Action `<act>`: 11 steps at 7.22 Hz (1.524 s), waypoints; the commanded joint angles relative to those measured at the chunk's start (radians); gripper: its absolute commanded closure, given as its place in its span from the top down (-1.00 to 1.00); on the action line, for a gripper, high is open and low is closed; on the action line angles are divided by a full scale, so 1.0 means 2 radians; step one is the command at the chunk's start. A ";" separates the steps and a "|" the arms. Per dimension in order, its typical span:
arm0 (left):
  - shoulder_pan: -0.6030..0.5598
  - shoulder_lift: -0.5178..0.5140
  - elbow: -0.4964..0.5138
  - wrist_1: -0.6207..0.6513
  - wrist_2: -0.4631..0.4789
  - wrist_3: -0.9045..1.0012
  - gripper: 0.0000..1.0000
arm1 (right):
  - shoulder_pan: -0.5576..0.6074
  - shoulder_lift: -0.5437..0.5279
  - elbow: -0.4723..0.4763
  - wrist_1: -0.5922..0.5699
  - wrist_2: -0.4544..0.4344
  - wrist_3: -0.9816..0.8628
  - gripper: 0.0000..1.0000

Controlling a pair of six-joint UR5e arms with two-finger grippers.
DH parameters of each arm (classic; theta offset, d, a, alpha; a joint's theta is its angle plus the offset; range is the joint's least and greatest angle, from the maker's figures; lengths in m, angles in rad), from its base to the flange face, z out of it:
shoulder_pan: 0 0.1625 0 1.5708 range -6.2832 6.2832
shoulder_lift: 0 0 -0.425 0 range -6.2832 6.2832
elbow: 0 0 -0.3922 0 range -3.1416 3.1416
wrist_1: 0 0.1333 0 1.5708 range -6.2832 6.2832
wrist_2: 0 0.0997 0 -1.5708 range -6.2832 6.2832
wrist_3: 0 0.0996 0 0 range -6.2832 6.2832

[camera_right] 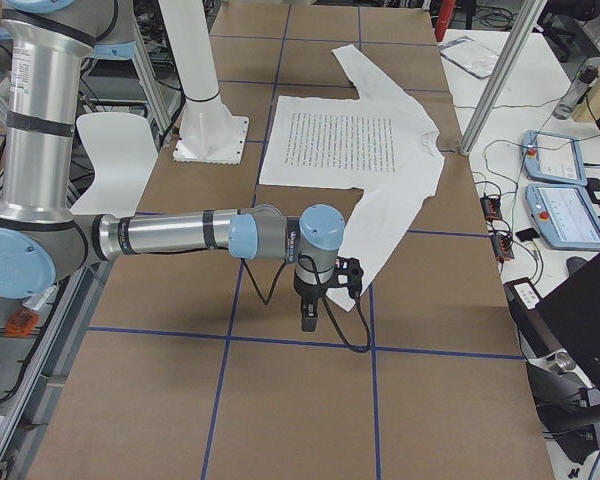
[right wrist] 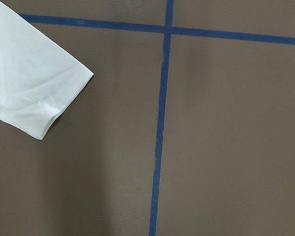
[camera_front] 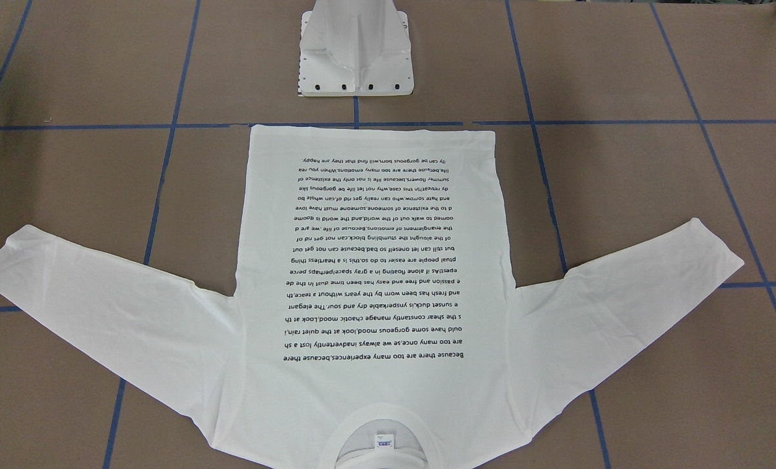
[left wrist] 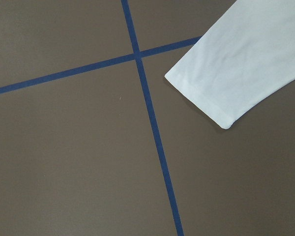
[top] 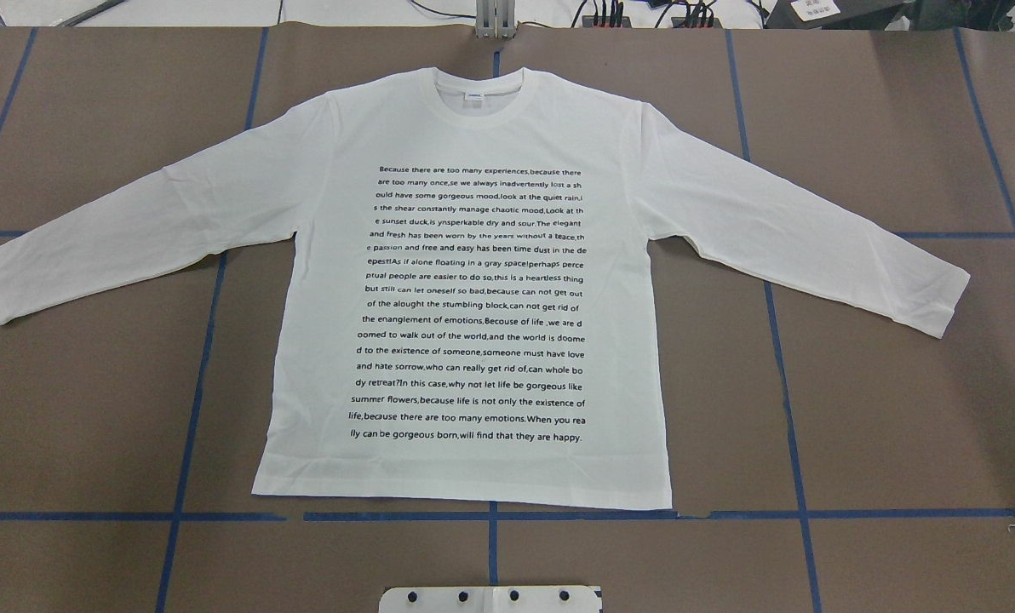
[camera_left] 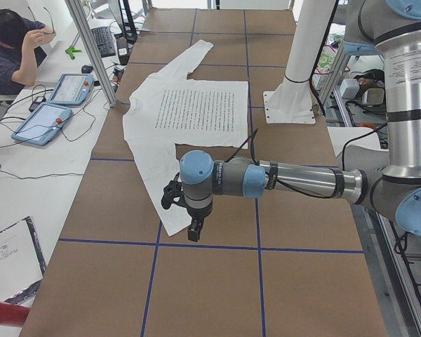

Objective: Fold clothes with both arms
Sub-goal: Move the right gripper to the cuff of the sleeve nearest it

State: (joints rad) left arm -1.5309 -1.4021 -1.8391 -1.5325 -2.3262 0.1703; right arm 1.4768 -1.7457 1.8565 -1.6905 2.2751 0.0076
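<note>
On the brown table point(top: 899, 409), marked off by blue tape lines point(top: 490, 516), the white T-shirt point(top: 473, 128) lies flat, print up. Its collar point(top: 479, 94) is at the end away from my base point(top: 490, 598), and both sleeves are spread wide. My left gripper point(camera_left: 194, 232) hangs above the table near the left cuff point(left wrist: 206, 101). My right gripper point(camera_right: 309, 320) hangs likewise near the right cuff point(right wrist: 59, 103). Neither seems to touch the cloth. Only the side cameras catch the grippers, so I cannot tell whether either pair of jaws is parted or closed.
</note>
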 commanded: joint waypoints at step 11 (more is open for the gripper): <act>0.000 -0.055 0.001 -0.075 0.039 0.005 1.00 | -0.184 0.077 -0.131 0.336 -0.073 0.429 0.99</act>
State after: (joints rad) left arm -1.5305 -1.5139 -1.8383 -1.6741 -2.2474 0.1793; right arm 1.1749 -1.5857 1.6374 -1.1516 2.1863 0.6911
